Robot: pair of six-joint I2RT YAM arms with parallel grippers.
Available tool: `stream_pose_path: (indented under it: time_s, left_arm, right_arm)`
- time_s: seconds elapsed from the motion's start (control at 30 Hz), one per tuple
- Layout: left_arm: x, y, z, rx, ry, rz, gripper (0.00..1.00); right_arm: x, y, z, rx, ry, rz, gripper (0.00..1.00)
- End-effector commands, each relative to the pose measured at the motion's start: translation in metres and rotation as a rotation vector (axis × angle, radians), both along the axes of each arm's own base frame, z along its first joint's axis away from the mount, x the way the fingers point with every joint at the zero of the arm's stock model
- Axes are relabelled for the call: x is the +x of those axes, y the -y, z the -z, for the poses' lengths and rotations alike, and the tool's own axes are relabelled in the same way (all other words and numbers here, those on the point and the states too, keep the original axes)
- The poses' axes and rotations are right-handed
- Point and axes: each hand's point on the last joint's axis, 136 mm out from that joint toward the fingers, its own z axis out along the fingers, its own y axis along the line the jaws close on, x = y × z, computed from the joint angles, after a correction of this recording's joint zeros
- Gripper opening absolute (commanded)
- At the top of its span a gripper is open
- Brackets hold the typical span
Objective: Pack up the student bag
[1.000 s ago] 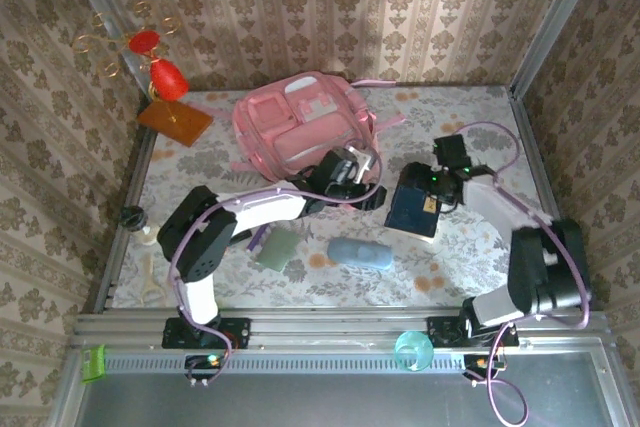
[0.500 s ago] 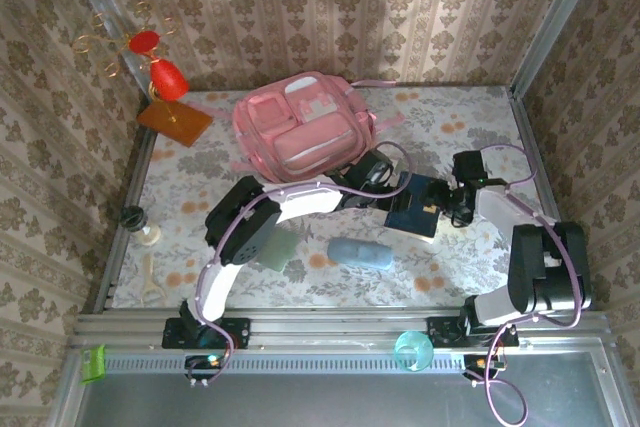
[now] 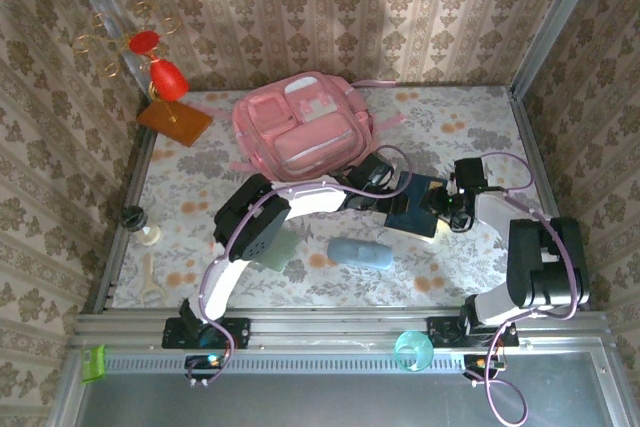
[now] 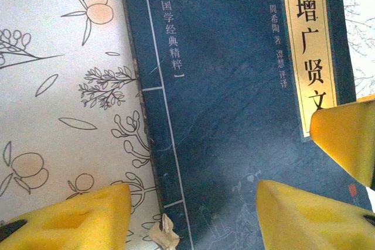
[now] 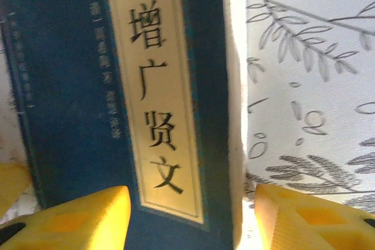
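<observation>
Left gripper (image 4: 190, 196): jaws partly open, nothing held. One yellow finger (image 4: 70, 215) sits over the floral cloth and the other over the cover of the dark blue book (image 3: 416, 205), so the jaws straddle the book's left edge. It cannot be told whether the pads press on the cover.

Right gripper (image 5: 190, 197): jaws partly open, nothing held. They straddle the book's right edge, one finger over the cover by the gold title strip, the other over the cloth.

Book: lies flat, cover up, right of the centre of the table (image 3: 480, 117), between the two grippers.

Student bag (image 3: 300, 132): lies at the middle of the far edge, front pockets up, clear of both grippers. The left arm passes just beside its near right corner.

Other items: a pale blue case (image 3: 360, 252) and a flat green item (image 3: 278, 247) lie toward the near edge. A red ornament (image 3: 160, 72) stands on an orange base at the far left corner.
</observation>
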Motion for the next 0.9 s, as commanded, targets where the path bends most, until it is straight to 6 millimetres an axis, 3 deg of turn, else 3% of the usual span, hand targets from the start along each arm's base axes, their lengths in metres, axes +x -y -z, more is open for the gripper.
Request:
stream_pose_path:
  time_s: [0.0, 0.2, 0.63, 0.73, 0.87]
  left_arm:
    - [-0.007, -0.001, 0.012, -0.005, -0.05, 0.007, 0.59]
    - [-0.007, 0.001, 0.01, -0.01, -0.047, 0.008, 0.58]
    - [-0.003, 0.0, 0.0, -0.029, -0.031, 0.002, 0.59]
    - [0.002, -0.006, -0.023, -0.093, -0.004, 0.009, 0.63]
    - [0.004, -0.021, -0.085, -0.293, 0.061, 0.027, 0.69]
  right_arm:
    - [0.004, -0.022, -0.016, 0.105, 0.114, -0.053, 0.56]
    - [0.001, -0.017, -0.035, 0.097, 0.231, -0.034, 0.44]
    - [-0.001, -0.006, -0.037, 0.05, 0.24, 0.008, 0.01]
    - [0.001, -0.001, -0.054, 0.064, 0.28, 0.023, 0.0]
    - [0.007, -0.015, -0.108, 0.169, 0.442, -0.015, 0.0]
